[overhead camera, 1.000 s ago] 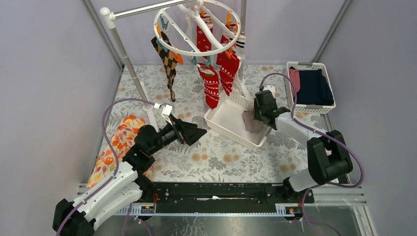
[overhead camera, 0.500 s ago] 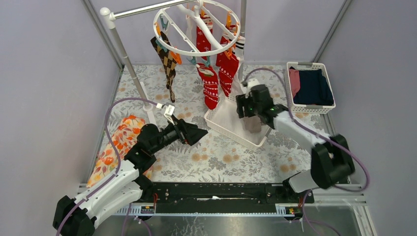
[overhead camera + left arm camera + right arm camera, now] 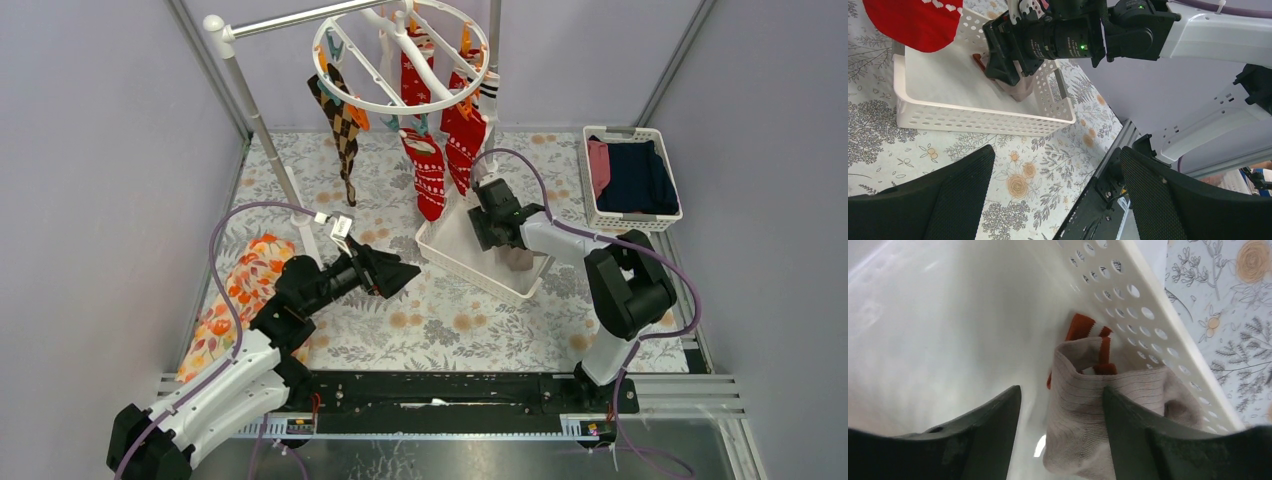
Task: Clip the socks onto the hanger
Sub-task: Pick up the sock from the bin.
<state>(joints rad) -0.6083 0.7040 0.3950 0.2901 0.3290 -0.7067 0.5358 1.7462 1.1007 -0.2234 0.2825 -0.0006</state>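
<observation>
The round white hanger (image 3: pixel 400 55) hangs at the back with an argyle sock (image 3: pixel 340 125) and red patterned socks (image 3: pixel 428 170) clipped to it. My right gripper (image 3: pixel 497 235) reaches down into the white slatted basket (image 3: pixel 470 275). In the right wrist view my right gripper (image 3: pixel 1060 395) stands open around a taupe sock (image 3: pixel 1083 405); the right finger touches it and a gap shows on the left. A red-and-white sock (image 3: pixel 1088 330) peeks out behind it. My left gripper (image 3: pixel 400 272) hovers open and empty left of the basket, with the basket wall (image 3: pixel 973 122) and a red sock's toe (image 3: pixel 918 22) in its view.
An orange floral cloth (image 3: pixel 240 290) lies at the left. A white basket (image 3: pixel 600 215) with folded navy and pink clothes stands at the back right. A grey pole (image 3: pixel 260 130) rises at the back left. The black rail (image 3: pixel 450 390) runs along the near edge.
My right gripper has swung left and deeper into the slatted basket, and its jaws have spread around the taupe sock. The left arm has stayed put.
</observation>
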